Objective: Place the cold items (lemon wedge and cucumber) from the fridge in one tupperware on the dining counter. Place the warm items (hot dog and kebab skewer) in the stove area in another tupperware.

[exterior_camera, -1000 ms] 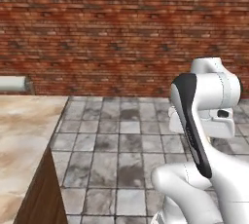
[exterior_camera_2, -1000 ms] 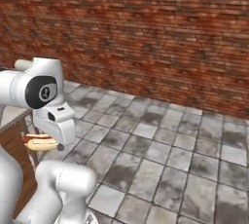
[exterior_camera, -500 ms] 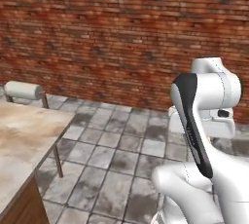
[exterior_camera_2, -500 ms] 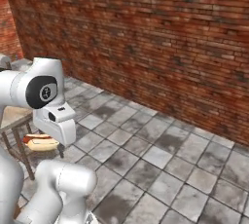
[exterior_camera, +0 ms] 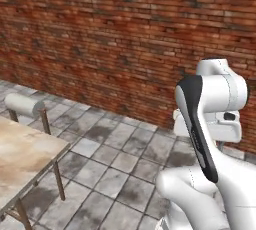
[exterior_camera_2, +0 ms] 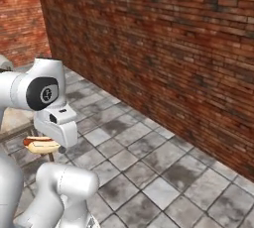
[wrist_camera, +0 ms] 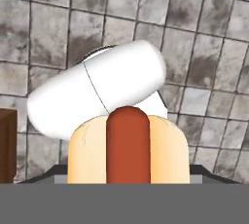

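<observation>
While the arm folds up close over its own base, the hot dog (wrist_camera: pixel 127 151) sits right at the end effector (exterior_camera_2: pixel 43 147), its reddish sausage lying lengthwise in a pale bun and pointing up from the bottom edge of the hand camera's view. Seen from the right base camera, the same hot dog (exterior_camera_2: pixel 40 144) pokes out sideways from under the white hand block, level and clear of the floor — the end effector is gripping it, jaws set wide on the bun.

Taking the brick wall (exterior_camera: pixel 125 39) as the landmark: it runs across the whole background, dark red with uneven mortar, and the grey tiled floor (exterior_camera_2: pixel 163 172) spreads from its foot toward the robot. Well out from the wall, on the left of the left base picture, stands a tabletop (exterior_camera: pixel 25 156) of beige marbled stone on thin legs; between it and the wall is a stool (exterior_camera: pixel 25 105) with a pale rounded cushion. The hot dog hangs away from the wall too, just beside the arm's lower links — above the robot's own white link and base in the hand camera.
</observation>
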Robot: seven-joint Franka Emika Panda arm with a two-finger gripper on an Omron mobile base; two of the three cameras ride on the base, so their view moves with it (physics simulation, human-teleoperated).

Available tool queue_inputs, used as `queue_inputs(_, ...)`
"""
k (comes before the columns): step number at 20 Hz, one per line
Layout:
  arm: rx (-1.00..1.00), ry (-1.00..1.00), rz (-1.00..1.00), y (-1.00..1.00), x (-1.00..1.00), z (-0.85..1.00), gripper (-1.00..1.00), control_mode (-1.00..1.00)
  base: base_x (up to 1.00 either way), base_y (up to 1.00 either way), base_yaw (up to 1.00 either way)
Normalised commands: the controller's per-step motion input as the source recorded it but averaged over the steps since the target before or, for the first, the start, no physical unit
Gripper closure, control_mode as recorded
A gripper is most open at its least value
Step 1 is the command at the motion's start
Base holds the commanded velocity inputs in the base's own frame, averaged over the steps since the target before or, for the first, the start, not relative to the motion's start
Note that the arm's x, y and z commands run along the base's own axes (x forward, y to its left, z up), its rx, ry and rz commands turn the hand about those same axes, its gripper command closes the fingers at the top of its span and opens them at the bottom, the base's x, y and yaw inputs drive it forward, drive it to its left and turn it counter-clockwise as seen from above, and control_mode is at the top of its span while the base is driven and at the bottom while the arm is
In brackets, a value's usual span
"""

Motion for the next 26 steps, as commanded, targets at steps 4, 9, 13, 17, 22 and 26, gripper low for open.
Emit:
queue_inputs(4, 0.00, 0.00, 0.00, 0.00, 0.00, 0.00, 1.00, 1.00, 1.00, -0.78, 0.40)
queue_inputs(9, 0.00, 0.00, 0.00, 0.00, 0.00, 0.00, 1.00, 1.00, 1.00, -0.70, 0.43)
queue_inputs(13, 0.00, 0.00, 0.00, 0.00, 0.00, 0.00, 1.00, 1.00, 1.00, -0.64, 0.50)
queue_inputs(17, 0.00, 0.00, 0.00, 0.00, 0.00, 0.00, 1.00, 1.00, 1.00, -0.47, 0.63)
queue_inputs(22, 0.00, 0.00, 0.00, 0.00, 0.00, 0.00, 1.00, 1.00, 1.00, -0.47, 0.64)
queue_inputs(26, 0.00, 0.00, 0.00, 0.00, 0.00, 0.00, 1.00, 1.00, 1.00, -0.50, 0.63)
